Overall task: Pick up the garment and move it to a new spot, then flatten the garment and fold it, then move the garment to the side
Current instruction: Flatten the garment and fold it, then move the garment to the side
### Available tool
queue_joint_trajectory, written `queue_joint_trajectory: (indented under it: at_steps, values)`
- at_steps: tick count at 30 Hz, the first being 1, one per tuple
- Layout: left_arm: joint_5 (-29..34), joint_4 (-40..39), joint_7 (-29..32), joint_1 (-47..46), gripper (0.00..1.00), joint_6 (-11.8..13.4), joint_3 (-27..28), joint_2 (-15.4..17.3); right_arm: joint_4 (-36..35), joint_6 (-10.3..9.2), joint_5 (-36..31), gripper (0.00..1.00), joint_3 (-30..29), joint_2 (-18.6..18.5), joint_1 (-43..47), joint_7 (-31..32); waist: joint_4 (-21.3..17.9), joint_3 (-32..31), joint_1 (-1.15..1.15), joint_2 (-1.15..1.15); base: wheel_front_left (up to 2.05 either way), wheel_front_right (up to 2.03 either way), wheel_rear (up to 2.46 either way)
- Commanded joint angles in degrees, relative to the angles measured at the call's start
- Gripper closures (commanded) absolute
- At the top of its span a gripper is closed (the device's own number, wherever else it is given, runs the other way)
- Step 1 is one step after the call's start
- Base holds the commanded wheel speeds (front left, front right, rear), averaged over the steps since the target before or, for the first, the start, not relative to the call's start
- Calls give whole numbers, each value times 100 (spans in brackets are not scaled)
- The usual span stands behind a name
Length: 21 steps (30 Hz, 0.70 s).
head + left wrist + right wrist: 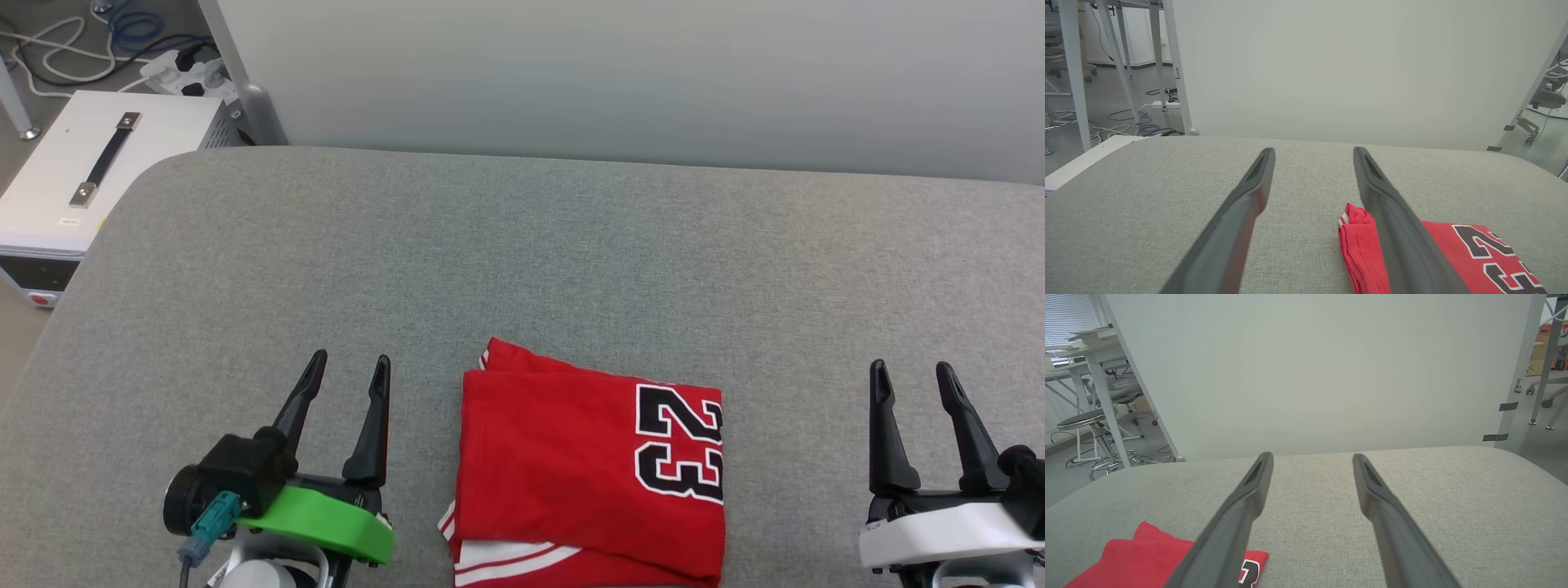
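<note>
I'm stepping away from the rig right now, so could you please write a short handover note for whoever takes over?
Left end effector: open, empty, left of the jersey, not touching it.
Right end effector: open, empty, well to the jersey's right.
Jersey: folded into a compact rectangle, "23" showing, lying on the grey surface between the two.
Done: the fold, by the look of it.
Left: probably the move to the side; the jersey lies mid-surface, near the front.
</note>
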Motion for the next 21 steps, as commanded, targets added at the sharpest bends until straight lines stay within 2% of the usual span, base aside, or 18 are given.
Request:
queue_joint_trajectory:
  at_steps: [1,21]
  values:
    - [57,21,-34,76,0,-18,-14,46,35,-4,-85,0,-7,22,43,-53,5,2,0,0,0,0,0]
    - [39,23,-34,32,0,-18,-45,16,140,-4,-30,0,39,85,-113,60,61,59,0,0,0,0,0]
